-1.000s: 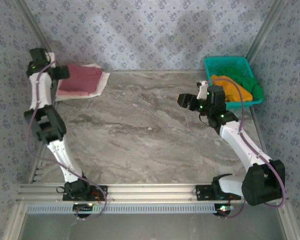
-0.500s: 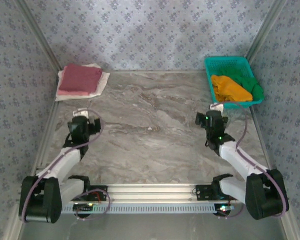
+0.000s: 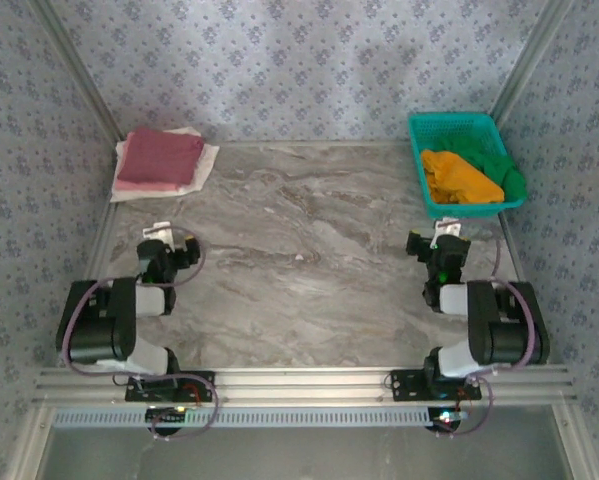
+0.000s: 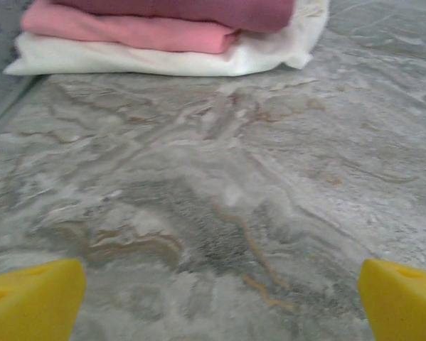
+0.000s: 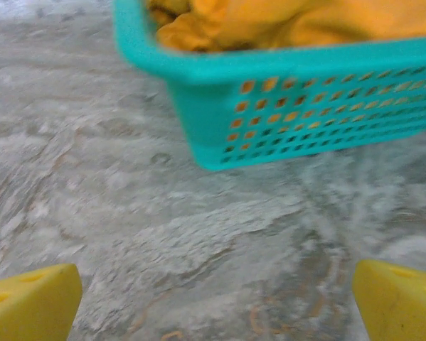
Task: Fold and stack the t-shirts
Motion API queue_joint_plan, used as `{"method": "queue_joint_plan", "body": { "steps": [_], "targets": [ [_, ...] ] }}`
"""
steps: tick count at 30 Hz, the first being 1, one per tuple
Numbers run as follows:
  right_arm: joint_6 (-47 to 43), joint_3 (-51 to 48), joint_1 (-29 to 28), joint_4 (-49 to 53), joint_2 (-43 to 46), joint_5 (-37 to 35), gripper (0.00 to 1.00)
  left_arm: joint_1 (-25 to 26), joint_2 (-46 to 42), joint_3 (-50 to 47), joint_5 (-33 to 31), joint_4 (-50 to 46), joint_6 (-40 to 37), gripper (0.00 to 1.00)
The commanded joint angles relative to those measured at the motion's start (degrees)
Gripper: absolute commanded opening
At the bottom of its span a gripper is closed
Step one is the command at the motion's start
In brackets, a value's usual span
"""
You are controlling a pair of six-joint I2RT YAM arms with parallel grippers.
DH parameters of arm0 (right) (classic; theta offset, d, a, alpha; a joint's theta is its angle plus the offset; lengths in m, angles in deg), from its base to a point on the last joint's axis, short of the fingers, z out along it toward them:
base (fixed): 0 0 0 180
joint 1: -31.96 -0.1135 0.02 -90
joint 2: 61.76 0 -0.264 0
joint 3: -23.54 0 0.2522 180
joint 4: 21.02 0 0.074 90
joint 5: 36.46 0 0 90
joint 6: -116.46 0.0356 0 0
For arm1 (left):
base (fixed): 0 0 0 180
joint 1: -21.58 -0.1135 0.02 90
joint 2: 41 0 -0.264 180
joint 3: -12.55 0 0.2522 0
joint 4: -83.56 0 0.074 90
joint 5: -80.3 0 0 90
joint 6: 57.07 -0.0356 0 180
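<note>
Left end effector (image 3: 169, 240), right end effector (image 3: 439, 241): both spread wide, empty. 3-tee stack (image 3: 159, 158) long axis left-right.

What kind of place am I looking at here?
Likely a robot test cell dressed as a laundry corner: left arm and right arm on a rail, wallpapered panels around a marble-look table, folded t-shirts, a teal basket.
</note>
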Motion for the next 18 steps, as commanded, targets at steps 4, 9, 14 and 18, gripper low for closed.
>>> {"method": "queue_joint_plan", "body": {
  "steps": [4,9,14,18],
  "targets": [
    [-0.96,3.88,-1.07,0.05,-1.49,2.56,1.00,0.55,1.36,9.00,3.75,-7.74,-1.42,0.98],
    [-2.26,5.85,-1.01,3.81,-1.75,6.10,1.00,0.76,1.68,7.87,2.33,-4.90,-1.05,0.98],
    [-1.92,6.14,-0.31,4.03,-2.00,7.37,1.00,2.07,1.00,5.53,2.15,-1.38,-2.56,0.98],
    [-2.01,5.82,-0.39,3.59,-1.83,7.11,1.00,4.22,0.70,-2.13,3.17,12.36,-5.84,0.98]
  ]
}}
